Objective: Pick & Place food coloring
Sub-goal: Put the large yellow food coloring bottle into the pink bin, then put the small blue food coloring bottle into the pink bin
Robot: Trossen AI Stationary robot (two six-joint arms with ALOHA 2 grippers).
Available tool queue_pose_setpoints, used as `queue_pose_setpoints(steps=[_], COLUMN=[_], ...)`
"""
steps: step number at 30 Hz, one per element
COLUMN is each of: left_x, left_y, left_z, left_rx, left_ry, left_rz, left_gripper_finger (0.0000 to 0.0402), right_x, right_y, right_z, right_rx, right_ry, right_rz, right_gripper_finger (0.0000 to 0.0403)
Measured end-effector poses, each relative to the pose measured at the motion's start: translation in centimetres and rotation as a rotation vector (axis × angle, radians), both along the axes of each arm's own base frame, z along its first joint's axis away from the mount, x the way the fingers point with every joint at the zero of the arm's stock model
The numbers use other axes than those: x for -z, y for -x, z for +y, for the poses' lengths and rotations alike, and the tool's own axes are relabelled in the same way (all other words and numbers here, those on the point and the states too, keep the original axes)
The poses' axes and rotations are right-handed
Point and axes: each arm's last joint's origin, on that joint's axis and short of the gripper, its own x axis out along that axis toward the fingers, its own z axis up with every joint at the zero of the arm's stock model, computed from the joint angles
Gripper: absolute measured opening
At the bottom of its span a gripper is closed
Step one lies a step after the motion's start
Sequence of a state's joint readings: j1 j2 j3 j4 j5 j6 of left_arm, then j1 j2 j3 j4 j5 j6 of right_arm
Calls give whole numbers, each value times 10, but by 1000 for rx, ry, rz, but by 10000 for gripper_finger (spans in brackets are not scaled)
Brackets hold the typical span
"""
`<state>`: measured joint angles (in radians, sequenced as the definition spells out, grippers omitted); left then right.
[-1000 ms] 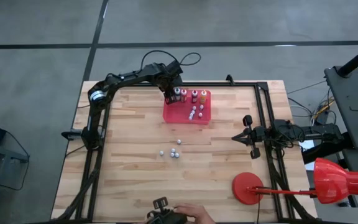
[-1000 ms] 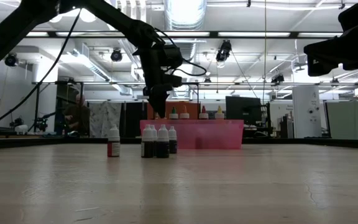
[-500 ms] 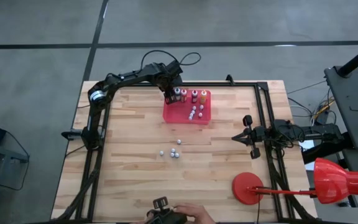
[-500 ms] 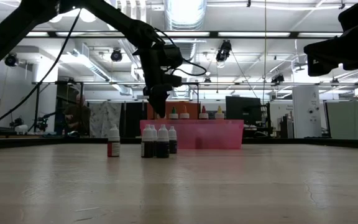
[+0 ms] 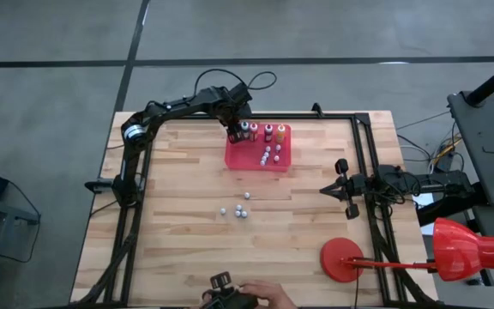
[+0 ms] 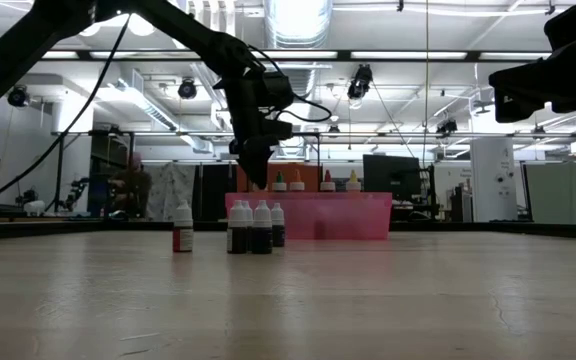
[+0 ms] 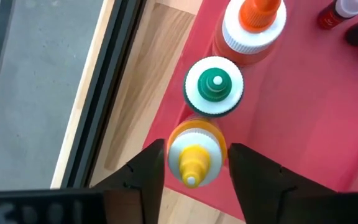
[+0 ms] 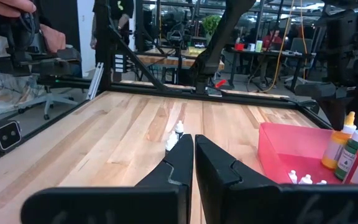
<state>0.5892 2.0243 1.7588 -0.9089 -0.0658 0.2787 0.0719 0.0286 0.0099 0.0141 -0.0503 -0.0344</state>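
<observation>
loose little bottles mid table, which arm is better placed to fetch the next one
Left: its end effector is open around a yellow-capped bottle in the red plastic tray; the right end effector is shut, parked at the table's edge.

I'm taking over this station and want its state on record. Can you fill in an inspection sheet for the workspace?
Surface: wooden table, bare planks over most of it.
Job's things: red tray holds capped bottles, among them a yellow-capped bottle, a green-capped bottle and an orange-capped bottle; four small bottles stand mid-table.
Clutter: red disc near the right edge.
Grippers: left gripper straddles the yellow-capped bottle, fingers apart from it; right gripper shut, at the table's right side.
Cables: black cable looped over the left arm.
Surroundings: a person's hand at the near edge.
</observation>
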Motion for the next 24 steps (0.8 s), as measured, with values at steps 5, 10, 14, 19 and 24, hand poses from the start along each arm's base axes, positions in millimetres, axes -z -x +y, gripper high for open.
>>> queue_pose_setpoints(steps=[5,10,14,19,24], left_x=[0,-2,-15,-31,-46], left_y=[1,1,1,0,-4], left_z=[0,-3,-5,-10,-22], left_rx=[-2,2,5,-12,-21], left_ry=[1,9,3,15,28], left_rz=[9,20,11,14,5], left_gripper_finger=[181,188,188,188,188], right_x=[0,0,0,0,0], right_y=[0,0,0,0,0], right_z=[0,0,0,0,0], right_rx=[0,0,0,1,1], right_ry=[0,0,0,0,0], right_rz=[0,0,0,0,0], right_gripper_finger=[8,8,8,8,8])
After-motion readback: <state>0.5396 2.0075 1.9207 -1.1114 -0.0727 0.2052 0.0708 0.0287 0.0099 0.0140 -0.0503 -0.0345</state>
